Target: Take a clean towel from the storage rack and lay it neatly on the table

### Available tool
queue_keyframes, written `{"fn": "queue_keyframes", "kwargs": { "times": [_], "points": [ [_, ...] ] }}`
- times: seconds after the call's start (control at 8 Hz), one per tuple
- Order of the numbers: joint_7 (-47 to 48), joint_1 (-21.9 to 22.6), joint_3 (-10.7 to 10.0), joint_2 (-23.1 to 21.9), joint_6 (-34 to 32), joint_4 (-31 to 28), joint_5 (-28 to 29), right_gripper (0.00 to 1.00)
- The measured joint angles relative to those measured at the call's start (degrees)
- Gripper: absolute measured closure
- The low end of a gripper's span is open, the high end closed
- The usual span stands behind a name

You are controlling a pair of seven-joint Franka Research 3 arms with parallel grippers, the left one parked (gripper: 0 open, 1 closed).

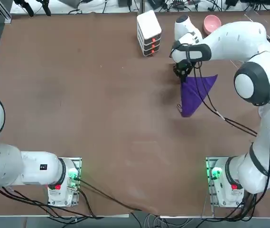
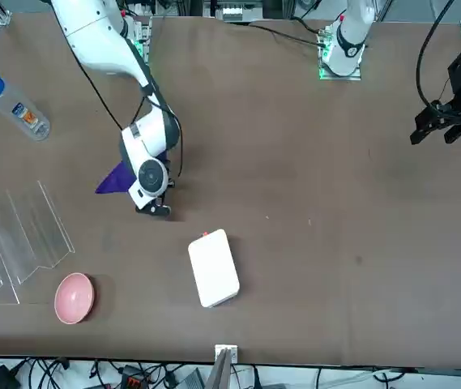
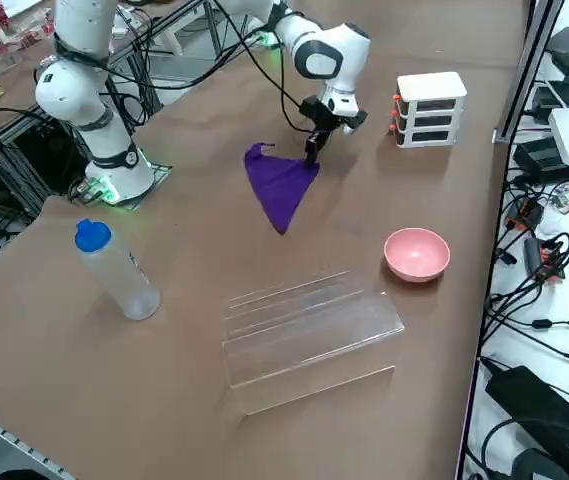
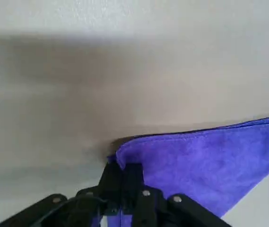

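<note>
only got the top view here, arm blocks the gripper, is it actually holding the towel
Observer: Yes. The right wrist view shows the right gripper shut on one corner of the purple towel.
Operator: is the towel off the rack yet
Observer: Yes. The clear storage rack holds no towel, and the towel is apart from it.
Operator: anything near that rack
Observer: A blue-capped plastic bottle and a pink bowl.
</note>
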Motion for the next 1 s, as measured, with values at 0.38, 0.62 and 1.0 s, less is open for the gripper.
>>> {"fn": "queue_keyframes", "kwargs": {
  "times": [0.38,0.62,1.0],
  "points": [
    [-0.35,-1.47,-0.08,-4.46,-6.93,0.51,0.01,0.98],
    [-0.64,-2.21,-0.07,-6.03,-9.43,0.07,0.02,0.98],
    [-2.21,-4.00,-0.13,-7.04,-14.59,-1.19,0.02,0.98]
  ]
}}
